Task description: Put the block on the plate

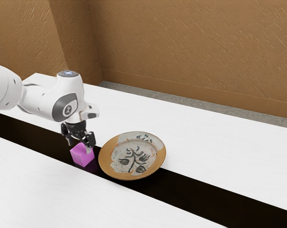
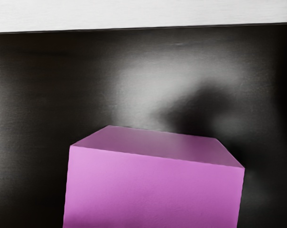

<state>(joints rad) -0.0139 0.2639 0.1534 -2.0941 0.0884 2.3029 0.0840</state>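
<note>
The plate (image 1: 123, 167) lay on the table (image 1: 219, 137), the block (image 1: 80, 156) near its exterior view's left side. The wall (image 1: 181, 47) stood on the far side.

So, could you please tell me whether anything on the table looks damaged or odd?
The plate looks worn: its pale, painted surface ends raggedly, with tan along much of the rim, though that may be its design. Nothing else stands out.
</note>
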